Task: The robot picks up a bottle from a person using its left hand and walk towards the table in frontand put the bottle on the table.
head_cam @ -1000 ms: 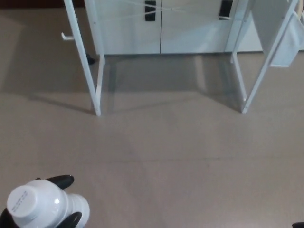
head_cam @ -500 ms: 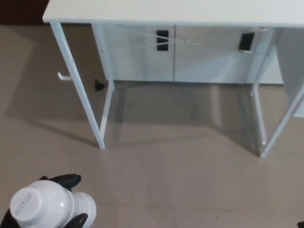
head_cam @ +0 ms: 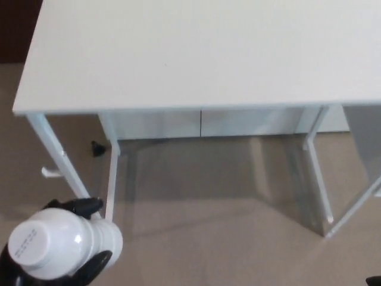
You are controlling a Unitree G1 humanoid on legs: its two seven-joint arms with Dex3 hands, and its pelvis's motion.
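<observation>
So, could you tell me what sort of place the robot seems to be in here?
Probably an indoor office or lab room: a plain white table on thin legs, white cabinets behind, beige floor.

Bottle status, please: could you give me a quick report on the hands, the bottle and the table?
Left hand shut on bottle, low left. Right hand barely in frame, state unclear. Table ahead, bottle not yet on it. Nothing seen blocking.

1 white table [head_cam: 196, 53], at 12 o'clock; 4 table legs [head_cam: 56, 158] beneath it; 2 cabinet doors [head_cam: 155, 124] behind, at 12 o'clock; 1 white bottle [head_cam: 59, 241], at 7 o'clock; 1 black left hand [head_cam: 80, 207], at 7 o'clock; 1 small black object [head_cam: 97, 148] on the floor [head_cam: 208, 196], at 9 o'clock.
</observation>
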